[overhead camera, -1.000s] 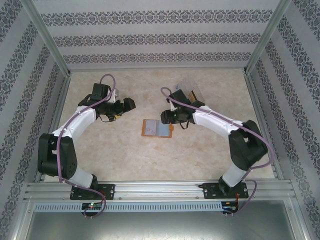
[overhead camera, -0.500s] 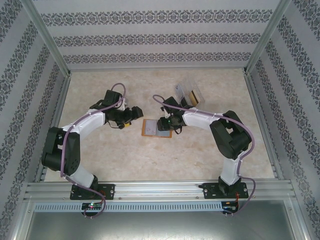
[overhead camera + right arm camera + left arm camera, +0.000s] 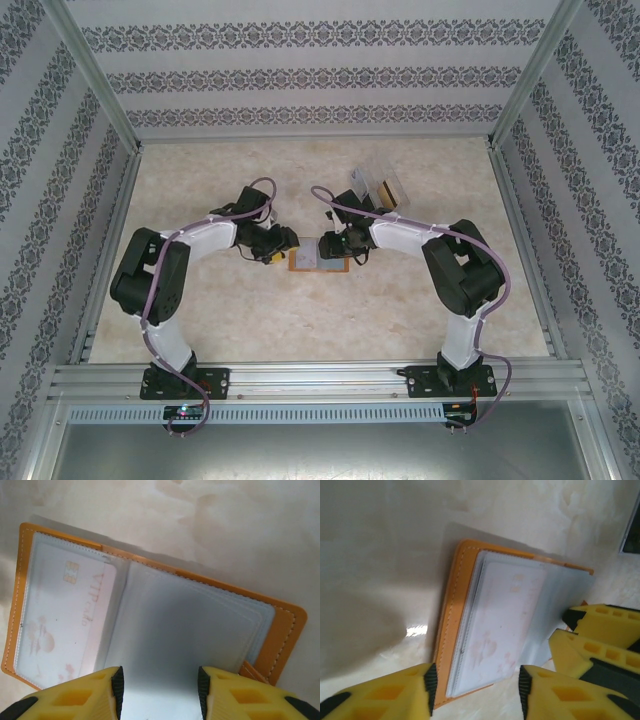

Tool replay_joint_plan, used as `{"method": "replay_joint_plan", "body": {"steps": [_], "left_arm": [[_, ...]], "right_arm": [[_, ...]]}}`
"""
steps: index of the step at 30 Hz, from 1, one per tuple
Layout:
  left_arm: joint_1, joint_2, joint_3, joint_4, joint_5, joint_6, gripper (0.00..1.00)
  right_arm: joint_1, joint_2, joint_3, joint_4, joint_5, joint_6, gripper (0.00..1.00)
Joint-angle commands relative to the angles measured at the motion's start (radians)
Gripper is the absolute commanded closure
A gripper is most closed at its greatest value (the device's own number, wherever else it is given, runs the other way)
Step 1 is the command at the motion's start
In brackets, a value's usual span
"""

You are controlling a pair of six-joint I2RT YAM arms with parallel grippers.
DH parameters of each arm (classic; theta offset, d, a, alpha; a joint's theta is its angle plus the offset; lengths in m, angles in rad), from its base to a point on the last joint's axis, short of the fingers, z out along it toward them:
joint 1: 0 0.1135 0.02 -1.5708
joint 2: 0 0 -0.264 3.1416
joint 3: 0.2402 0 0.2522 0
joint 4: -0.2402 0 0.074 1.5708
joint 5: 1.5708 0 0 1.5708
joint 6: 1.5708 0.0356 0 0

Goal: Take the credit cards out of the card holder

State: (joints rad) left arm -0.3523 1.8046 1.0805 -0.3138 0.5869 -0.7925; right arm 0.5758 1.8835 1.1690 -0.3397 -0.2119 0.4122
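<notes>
The orange card holder (image 3: pixel 316 263) lies open on the table between my two grippers. Its left pocket holds a pale credit card (image 3: pixel 60 625) with a gold chip and pink print, and the grey pockets on the right half look bare. In the left wrist view the card holder (image 3: pixel 451 625) and the card (image 3: pixel 505 615) lie just ahead. My left gripper (image 3: pixel 283 246) (image 3: pixel 476 690) is open, its jaws straddling the holder's near corner. My right gripper (image 3: pixel 333 246) (image 3: pixel 160 692) is open low over the grey pockets. The right gripper's yellow fingers (image 3: pixel 592 645) sit over the holder's right half.
A clear plastic box (image 3: pixel 378 184) with a brownish-gold item inside stands behind the right arm at the back. Patterned walls and metal posts fence the marble-look table (image 3: pixel 300 330). Bare table stretches in front of the holder.
Both arms have closed in on the holder. The left gripper swung right to its left edge and its jaws narrowed. The right gripper came down over the right half.
</notes>
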Motion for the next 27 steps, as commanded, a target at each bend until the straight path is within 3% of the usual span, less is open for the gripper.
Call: {"method": "replay_joint_plan", "body": {"steps": [1,4,20,27], "left_arm": [[-0.012,0.023,0.037,-0.004,0.002,-0.013,0.57],[-0.02,0.046,0.056,-0.011,0.014,-0.005,0.62],[-0.04,0.113,0.107,-0.044,0.019,0.021,0.57],[-0.045,0.124,0.107,-0.034,0.041,0.023,0.61]], "right_arm": [[-0.004,0.023,-0.014,-0.022,-0.021,-0.013,0.54],[-0.005,0.031,-0.012,-0.021,-0.032,-0.01,0.54],[-0.011,0.037,-0.015,-0.017,-0.045,-0.004,0.54],[-0.011,0.039,-0.014,-0.019,-0.044,-0.003,0.54]]}}
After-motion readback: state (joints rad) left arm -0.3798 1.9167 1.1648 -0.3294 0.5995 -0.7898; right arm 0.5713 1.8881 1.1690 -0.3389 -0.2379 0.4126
